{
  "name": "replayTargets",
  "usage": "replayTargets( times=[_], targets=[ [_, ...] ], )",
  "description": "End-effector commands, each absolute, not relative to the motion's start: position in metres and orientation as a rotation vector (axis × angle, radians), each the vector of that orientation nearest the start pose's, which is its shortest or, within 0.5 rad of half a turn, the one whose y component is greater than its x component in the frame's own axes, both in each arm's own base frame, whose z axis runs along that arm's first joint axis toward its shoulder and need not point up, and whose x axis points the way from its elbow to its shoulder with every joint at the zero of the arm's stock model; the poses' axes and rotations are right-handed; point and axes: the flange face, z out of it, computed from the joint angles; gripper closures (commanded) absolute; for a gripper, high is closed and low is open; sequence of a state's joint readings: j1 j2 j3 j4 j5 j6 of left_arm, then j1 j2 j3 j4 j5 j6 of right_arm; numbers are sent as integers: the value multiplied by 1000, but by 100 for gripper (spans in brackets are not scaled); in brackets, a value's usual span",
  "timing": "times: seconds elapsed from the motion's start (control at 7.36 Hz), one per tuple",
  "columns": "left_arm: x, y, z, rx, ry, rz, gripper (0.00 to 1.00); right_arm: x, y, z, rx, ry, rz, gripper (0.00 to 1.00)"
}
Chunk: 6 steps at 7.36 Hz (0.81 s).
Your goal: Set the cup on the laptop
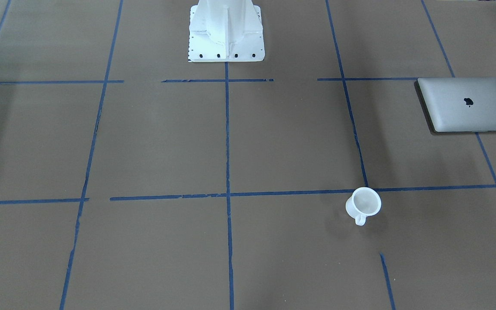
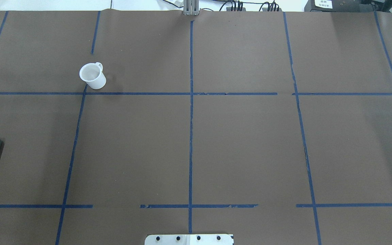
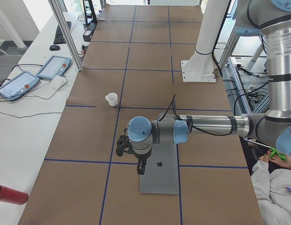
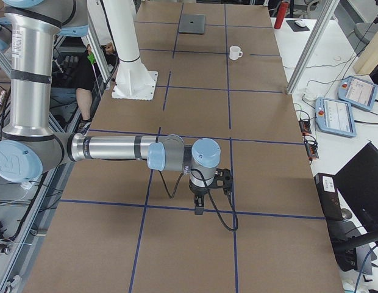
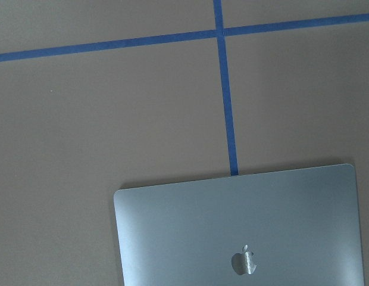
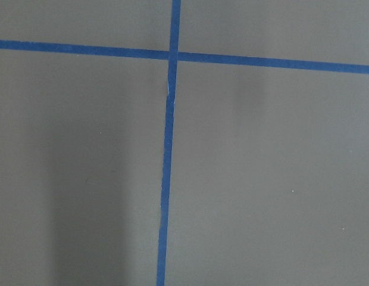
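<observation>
Reaching for the small white flared-rim mug (image 1: 363, 203) is judged the step in hand. It stands upright on the brown paper-covered table (image 1: 166, 142), handle away from the robot, well apart from the closed silver-grey rectangular laptop (image 1: 467, 105). The left gripper (image 3: 141, 166) hangs over the laptop lid and the right gripper (image 4: 200, 204) is far off. Finger spread on either: cannot tell. Suggest a top-down approach, pinching the mug wall opposite the handle. No obstacle seen between mug and laptop. The white bolted robot base (image 1: 226, 38) stands aside.
</observation>
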State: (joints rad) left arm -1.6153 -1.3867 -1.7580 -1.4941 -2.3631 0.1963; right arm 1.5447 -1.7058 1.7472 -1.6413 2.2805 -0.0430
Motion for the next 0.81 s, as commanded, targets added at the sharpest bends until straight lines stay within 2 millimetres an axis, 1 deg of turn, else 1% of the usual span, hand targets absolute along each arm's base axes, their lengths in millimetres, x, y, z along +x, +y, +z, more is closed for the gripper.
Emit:
replayTargets(
  times=[0.0,0.27,0.41,0.68],
  targets=[
    [-80,-409,651,41,803,121,0,57,-434,646,-22,-710,-56,0],
    [-80,-406,658,23,798,113,0,57,-434,646,-22,-710,-56,0],
    [-80,-404,667,7,805,106,0,57,-434,646,-22,-710,-56,0],
    [-78,-431,635,135,795,150,0,57,-434,646,-22,-709,-56,0]
  ],
)
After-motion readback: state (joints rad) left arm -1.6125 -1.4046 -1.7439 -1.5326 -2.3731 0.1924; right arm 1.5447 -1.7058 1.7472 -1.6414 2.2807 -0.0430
